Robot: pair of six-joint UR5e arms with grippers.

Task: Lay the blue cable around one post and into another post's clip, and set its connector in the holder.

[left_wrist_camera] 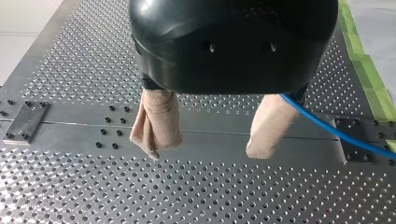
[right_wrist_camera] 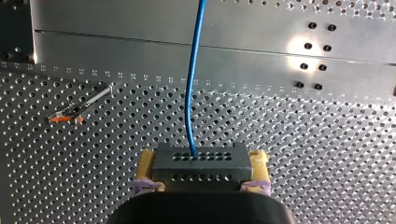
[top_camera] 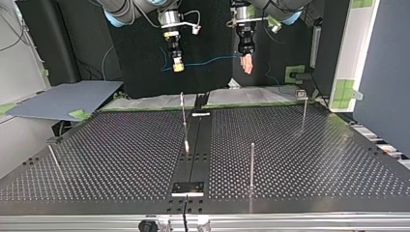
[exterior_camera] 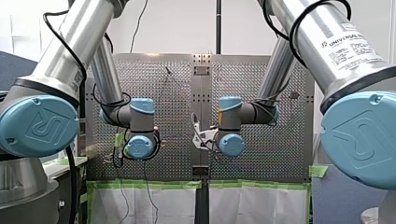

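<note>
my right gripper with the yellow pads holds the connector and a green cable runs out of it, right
Not green: the cable is blue, as the right wrist view shows. My right gripper with the yellow pads does hold the connector.

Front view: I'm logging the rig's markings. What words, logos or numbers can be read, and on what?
"UNIVERSAL R…", rest unclear: my right arm's silver tube.
Small print on the label beneath it: too small to read.
"UR" logo: my left arm's blue joint cap; my right arm's blue joint cap.
Top and wrist views: none.
</note>
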